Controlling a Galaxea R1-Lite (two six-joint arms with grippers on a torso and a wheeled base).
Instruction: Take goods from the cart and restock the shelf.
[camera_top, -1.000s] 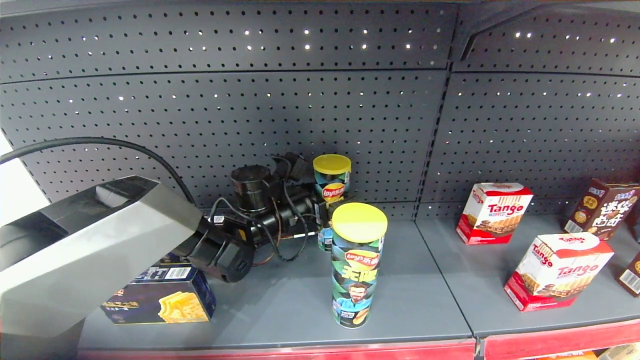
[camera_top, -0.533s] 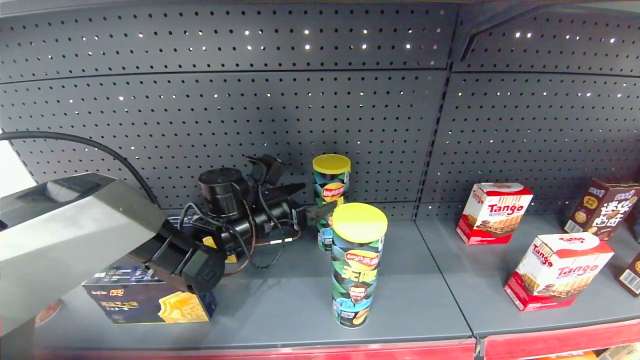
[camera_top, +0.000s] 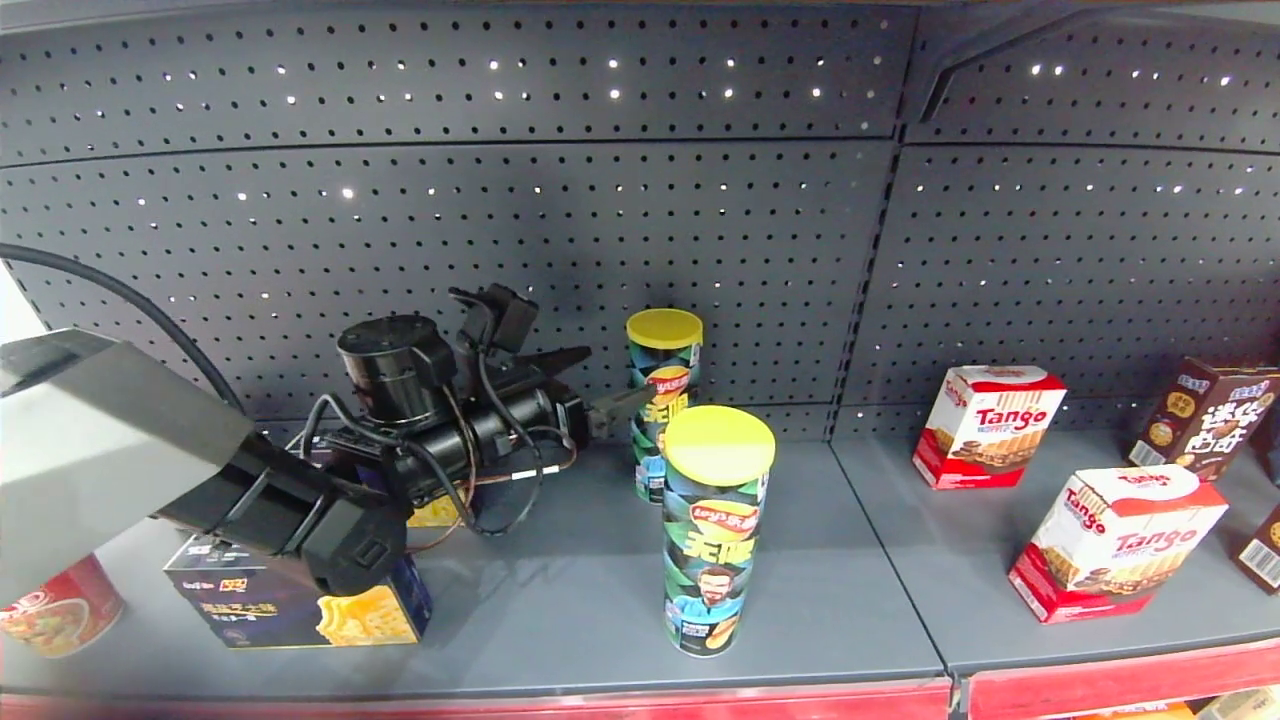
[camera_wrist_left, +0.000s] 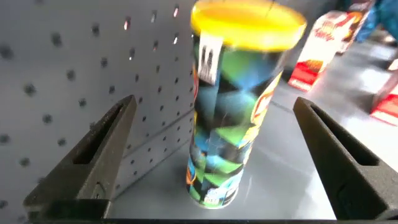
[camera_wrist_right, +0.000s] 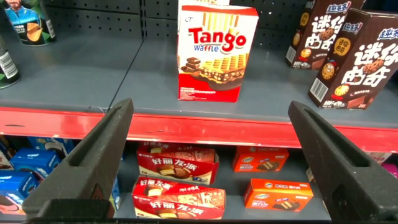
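Front chip can (camera_top: 718, 530) stands upright near the front edge of the shelf (camera_top: 560, 620), with a cracker box (camera_top: 300, 605) toward its left front corner. Farther back, the left gripper (camera_top: 600, 385) hangs with fingers spread wide toward the rear chip can (camera_top: 665, 360) at the back panel, not gripping it. The right gripper (camera_wrist_right: 210, 107) is spread too, facing a wafer box (camera_wrist_right: 217, 53).

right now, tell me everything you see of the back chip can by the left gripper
The rear chip can is a tall tube with a flat yellow lid and a glossy green, blue and black printed wrap. It stands upright on the grey shelf, near the pegboard. The left gripper is open, one finger on each side, neither touching it. The front can hides part of its lower body in the head view.
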